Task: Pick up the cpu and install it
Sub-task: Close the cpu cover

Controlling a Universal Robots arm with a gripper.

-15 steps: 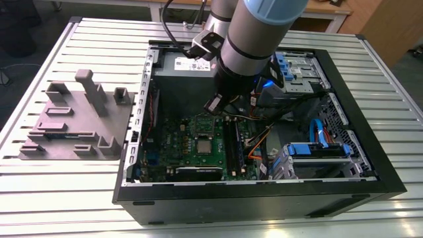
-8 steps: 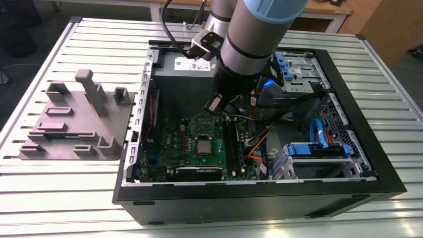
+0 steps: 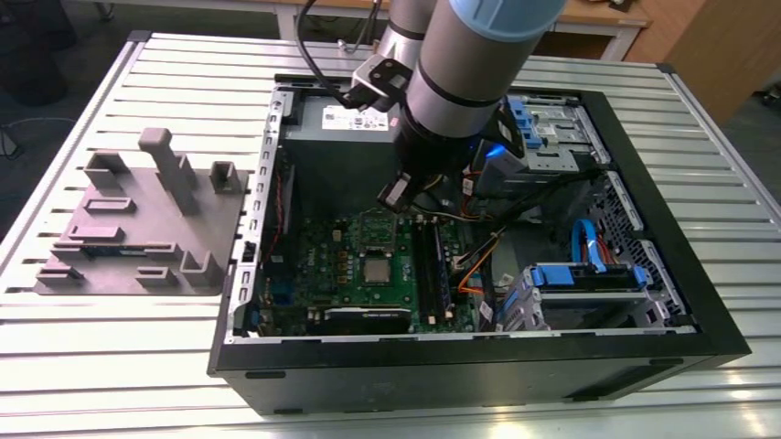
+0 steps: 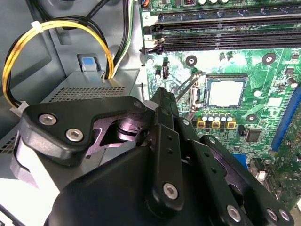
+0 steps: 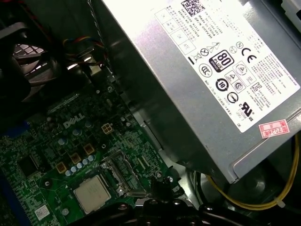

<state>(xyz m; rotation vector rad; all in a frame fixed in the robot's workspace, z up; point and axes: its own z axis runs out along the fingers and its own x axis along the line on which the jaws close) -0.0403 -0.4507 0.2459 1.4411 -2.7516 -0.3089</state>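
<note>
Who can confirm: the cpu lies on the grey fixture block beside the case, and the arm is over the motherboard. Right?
Not quite. The cpu lies on the motherboard inside the case, not on the grey fixture block; the exterior view shows it. The arm is over the motherboard, as you said.

Open computer case (image 3: 488, 370) on the bench (image 3: 146, 366), fixture block (image 3: 141, 229) at its 9 o'clock in the exterior view, cpu (image 3: 377, 269) on the motherboard (image 3: 324, 265) inside, power supply (image 3: 336, 151) and gripper (image 3: 403, 197) at the cpu's 12 o'clock
</note>
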